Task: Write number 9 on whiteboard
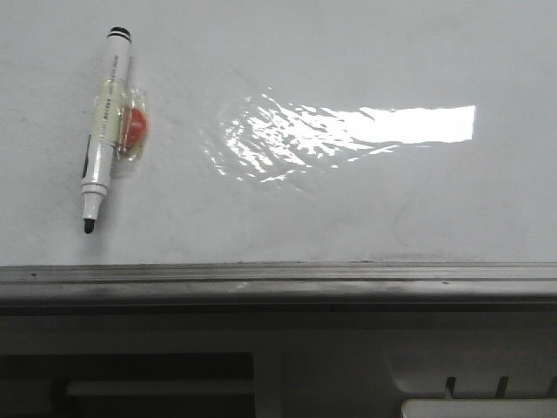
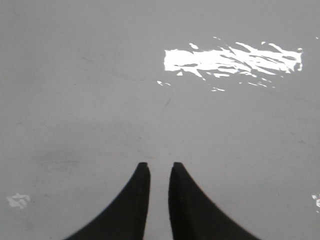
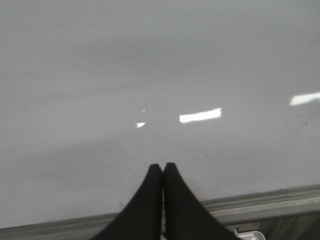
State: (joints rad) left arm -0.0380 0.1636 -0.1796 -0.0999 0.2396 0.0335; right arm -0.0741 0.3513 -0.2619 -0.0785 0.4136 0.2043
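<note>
The whiteboard point(image 1: 348, 209) lies flat and glossy, with a bright glare patch at its middle right. No number 9 shows on it; only faint smudges. A white marker pen point(image 1: 106, 131) lies uncapped at the far left, its black tip toward the near edge, with an orange piece taped to its side. Neither gripper shows in the front view. My left gripper point(image 2: 159, 167) hangs over bare board, jaws slightly apart and empty. My right gripper point(image 3: 163, 166) is shut and empty above the board near its ledge point(image 3: 260, 202).
A grey metal ledge point(image 1: 278, 283) runs along the board's near edge. Below it are dark and light grey parts of the robot base point(image 1: 348, 366). A glare patch also shows in the left wrist view point(image 2: 230, 60).
</note>
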